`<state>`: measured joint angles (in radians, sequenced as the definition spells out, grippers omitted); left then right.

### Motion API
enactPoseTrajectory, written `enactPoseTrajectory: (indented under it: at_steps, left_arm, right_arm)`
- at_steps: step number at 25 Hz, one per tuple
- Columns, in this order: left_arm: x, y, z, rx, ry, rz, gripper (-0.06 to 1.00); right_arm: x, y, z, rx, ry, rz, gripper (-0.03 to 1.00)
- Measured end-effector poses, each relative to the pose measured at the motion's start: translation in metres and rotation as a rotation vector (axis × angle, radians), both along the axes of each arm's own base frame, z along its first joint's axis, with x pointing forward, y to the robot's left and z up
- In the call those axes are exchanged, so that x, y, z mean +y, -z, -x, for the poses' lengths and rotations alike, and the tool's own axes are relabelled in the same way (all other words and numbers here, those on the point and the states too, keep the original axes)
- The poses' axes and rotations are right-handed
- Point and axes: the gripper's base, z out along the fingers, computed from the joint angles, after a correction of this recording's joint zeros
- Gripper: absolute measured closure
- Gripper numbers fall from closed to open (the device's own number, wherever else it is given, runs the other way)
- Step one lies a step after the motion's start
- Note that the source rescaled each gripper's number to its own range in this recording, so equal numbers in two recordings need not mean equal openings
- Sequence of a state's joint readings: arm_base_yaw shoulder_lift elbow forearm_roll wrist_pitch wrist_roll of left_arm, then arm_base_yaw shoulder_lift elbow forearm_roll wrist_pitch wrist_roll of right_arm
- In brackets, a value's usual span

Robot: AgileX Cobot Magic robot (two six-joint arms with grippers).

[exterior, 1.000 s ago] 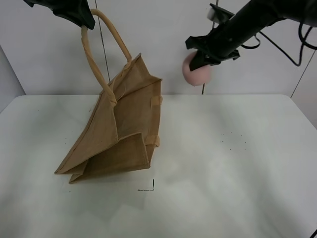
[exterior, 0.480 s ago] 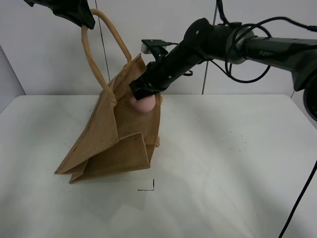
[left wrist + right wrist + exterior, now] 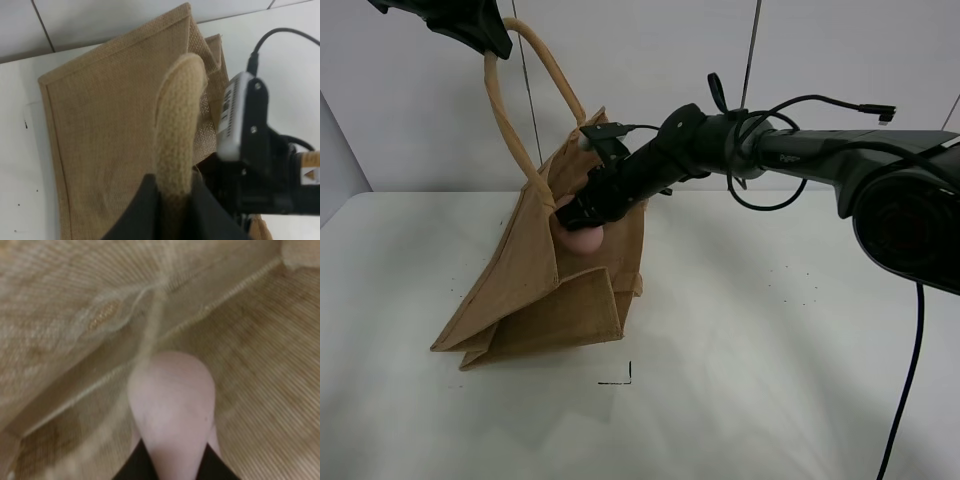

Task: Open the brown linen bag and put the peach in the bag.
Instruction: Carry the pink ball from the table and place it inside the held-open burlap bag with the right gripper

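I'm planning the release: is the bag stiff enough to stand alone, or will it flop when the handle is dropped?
Probably floppy: the bag leans with its base folded, hung by the handle from the left end effector. Released, it would likely sag or tip. The coarse weave should hardly slip.

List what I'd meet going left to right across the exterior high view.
Left end effector → brown linen bag → peach → right arm.
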<state>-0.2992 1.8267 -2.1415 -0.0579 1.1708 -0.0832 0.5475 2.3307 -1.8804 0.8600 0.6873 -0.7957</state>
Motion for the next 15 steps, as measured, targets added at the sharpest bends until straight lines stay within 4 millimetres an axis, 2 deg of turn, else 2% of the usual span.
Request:
enactPoseTrajectory:
  at_steps: [5,6,7,8,10,11,13,15]
  left_arm:
    - [-0.0001,0.0,0.0,0.0,0.0,0.001,0.94]
    - [-0.0001,0.0,0.0,0.0,0.0,0.001,0.94]
    - [-0.0001,0.0,0.0,0.0,0.0,0.001,0.94]
    - [-0.0001,0.0,0.0,0.0,0.0,0.001,0.94]
    - [-0.0001,0.0,0.0,0.0,0.001,0.0,0.94]
    - [-0.0001,0.0,0.0,0.0,0.001,0.0,0.94]
    - [-0.0001,0.0,0.0,0.0,0.001,0.0,0.94]
    - [-0.0001,0.0,0.0,0.0,0.001,0.0,0.94]
  right_arm:
    - [0.0099,0.0097,0.0015,-0.032,0.009,0.009,0.96]
    - [0.0103,0.0102,0.0015,-0.034,0.01,0.009,0.92]
    - [0.0106,0.0101,0.0014,-0.037,0.012,0.009,0.85]
    - [0.0105,0.0108,0.0014,-0.039,0.01,0.012,0.71]
    - [0.0101,0.0117,0.0013,-0.045,0.003,0.023,0.3]
    - [0.0096,0.0122,0.0014,-0.05,-0.003,0.033,0.18]
    - [0.0084,0.0126,0.0021,-0.048,-0.01,0.052,0.04]
    - [0.0055,0.0115,0.0036,-0.035,-0.01,0.091,0.0]
